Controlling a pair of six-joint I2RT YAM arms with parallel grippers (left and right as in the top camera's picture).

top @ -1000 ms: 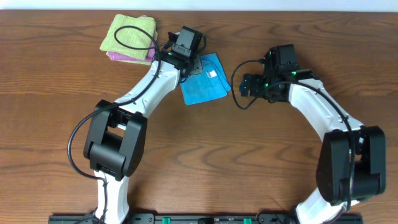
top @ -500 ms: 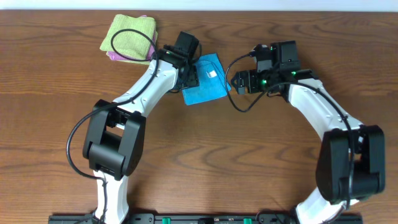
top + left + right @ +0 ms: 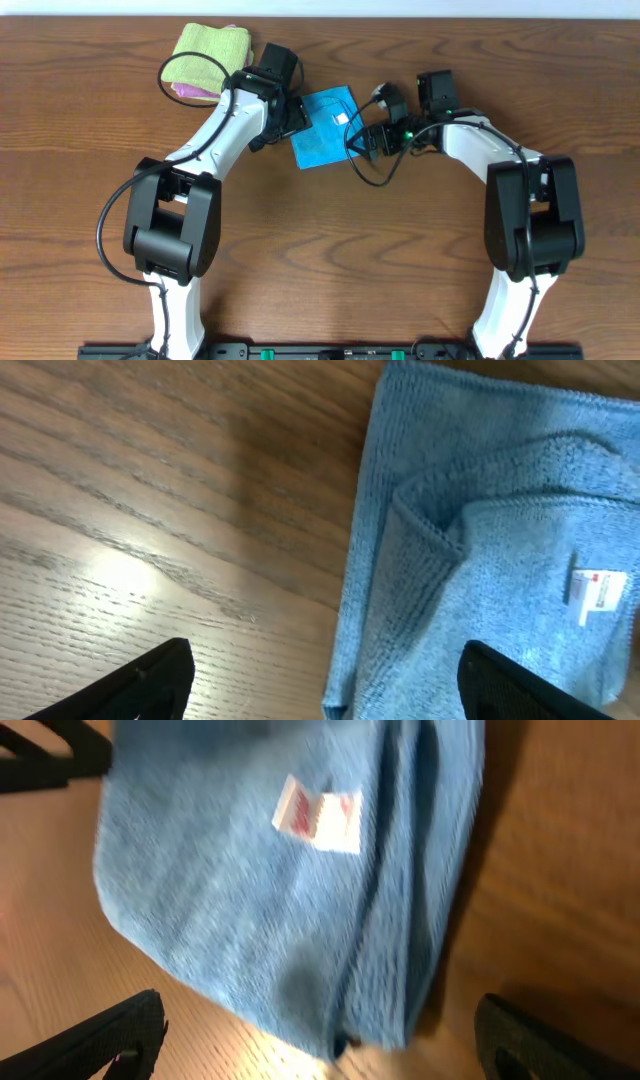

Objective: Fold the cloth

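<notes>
The cloth (image 3: 322,128) is sky-blue and lies folded on the wooden table, its small white tag (image 3: 341,116) facing up. My left gripper (image 3: 294,117) is open at the cloth's left edge. In the left wrist view the cloth (image 3: 480,550) lies partly between the spread fingers of the left gripper (image 3: 328,660), and nothing is gripped. My right gripper (image 3: 363,140) is open at the cloth's right edge. In the right wrist view a corner of the cloth (image 3: 270,890), with its tag (image 3: 318,815), lies between the wide fingers of the right gripper (image 3: 320,1025).
A lime-green folded cloth (image 3: 212,50) lies on a pink one (image 3: 188,91) at the back left, just beyond the left arm. Black cables loop near both wrists. Bare wooden table (image 3: 330,250) stretches toward the front.
The left gripper opened wider and drew back to the cloth's left edge. The right arm moved left, up to the cloth's right edge. The cloth stayed folded.
</notes>
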